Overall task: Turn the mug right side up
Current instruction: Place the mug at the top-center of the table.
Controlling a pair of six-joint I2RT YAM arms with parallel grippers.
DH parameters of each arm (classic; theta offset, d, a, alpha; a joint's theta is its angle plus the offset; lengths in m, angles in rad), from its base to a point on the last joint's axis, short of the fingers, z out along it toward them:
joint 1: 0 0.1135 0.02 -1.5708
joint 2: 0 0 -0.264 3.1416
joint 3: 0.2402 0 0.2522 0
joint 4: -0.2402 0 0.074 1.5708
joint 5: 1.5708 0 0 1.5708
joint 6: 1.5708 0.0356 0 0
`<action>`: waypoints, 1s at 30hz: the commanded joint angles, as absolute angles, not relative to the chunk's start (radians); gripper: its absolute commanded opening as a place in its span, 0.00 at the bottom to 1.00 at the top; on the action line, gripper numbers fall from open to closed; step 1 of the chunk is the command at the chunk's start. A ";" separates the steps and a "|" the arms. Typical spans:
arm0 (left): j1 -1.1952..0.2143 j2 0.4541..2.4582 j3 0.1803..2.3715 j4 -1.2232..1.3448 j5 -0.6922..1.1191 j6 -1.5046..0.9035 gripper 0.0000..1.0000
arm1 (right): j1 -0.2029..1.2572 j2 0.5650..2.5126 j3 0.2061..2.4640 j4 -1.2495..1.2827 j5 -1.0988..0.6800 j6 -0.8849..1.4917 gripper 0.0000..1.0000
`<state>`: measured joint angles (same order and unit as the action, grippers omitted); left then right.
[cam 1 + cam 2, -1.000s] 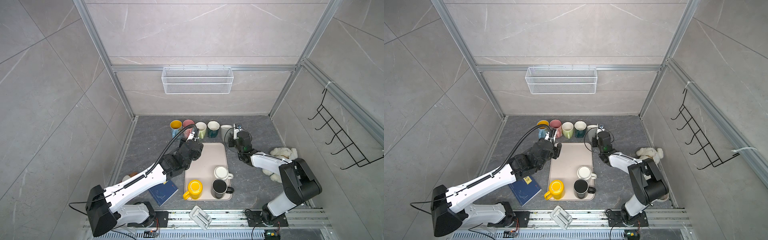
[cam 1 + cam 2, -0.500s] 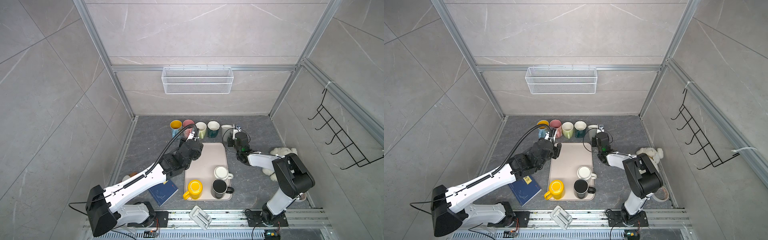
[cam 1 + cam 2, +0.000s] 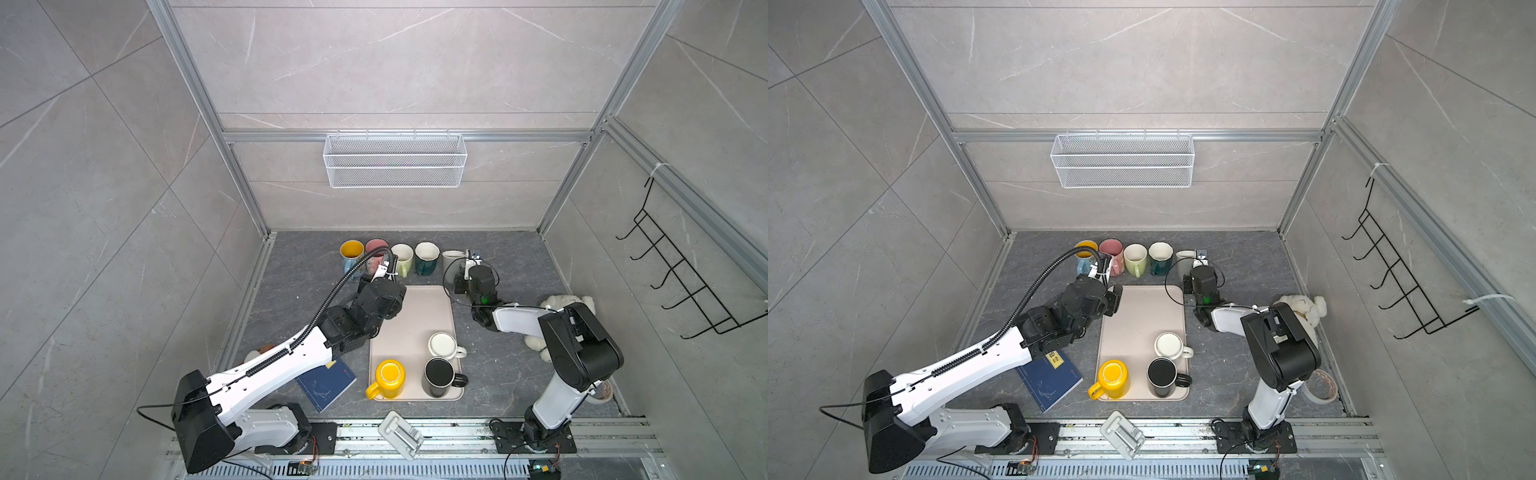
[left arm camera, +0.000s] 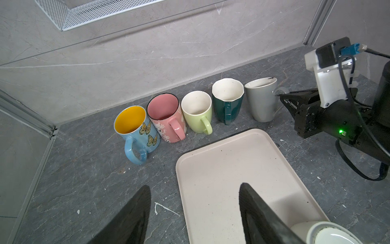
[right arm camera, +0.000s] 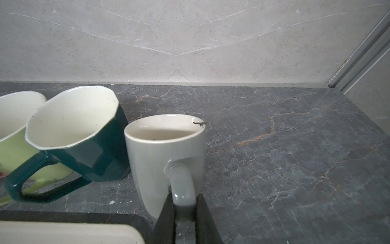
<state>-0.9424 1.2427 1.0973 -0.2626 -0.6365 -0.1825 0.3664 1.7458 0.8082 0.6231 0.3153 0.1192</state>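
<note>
The grey mug (image 5: 164,152) stands upright, mouth up, on the dark counter at the right end of a row of mugs by the back wall; both top views show it (image 3: 451,259) (image 3: 1185,262). My right gripper (image 5: 183,197) is shut on its handle (image 5: 181,181), one finger on each side. In the left wrist view the mug (image 4: 261,101) has the right arm beside it. My left gripper (image 4: 195,187) is open and holds nothing. It hovers over the far left edge of the beige tray (image 4: 232,169).
Blue butterfly (image 4: 135,128), pink (image 4: 166,116), light green (image 4: 197,112) and dark green (image 4: 228,99) mugs line the back wall. Yellow (image 3: 388,376), black (image 3: 438,372) and white (image 3: 442,345) mugs stand on the tray's near end. A blue book (image 3: 326,384), plush toy (image 3: 561,303) and tape roll (image 3: 1318,386) lie around.
The right arm's elbow has shifted slightly to the left while its gripper stays shut on the grey mug's handle. The left arm has not moved.
</note>
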 commanded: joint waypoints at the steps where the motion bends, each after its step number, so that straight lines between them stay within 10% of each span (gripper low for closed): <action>1: -0.938 1.243 1.140 -0.254 -0.664 -0.181 0.69 | 0.364 1.758 0.852 0.698 0.335 0.142 0.00; 30: -0.937 1.244 1.134 -0.245 -0.674 -0.172 0.69 | 0.367 1.796 0.832 0.718 0.348 0.177 0.00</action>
<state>-0.9417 1.2430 1.0996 -0.2626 -0.6529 -0.1822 0.3664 1.7935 0.8249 0.6712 0.3332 0.1505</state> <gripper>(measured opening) 0.690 0.153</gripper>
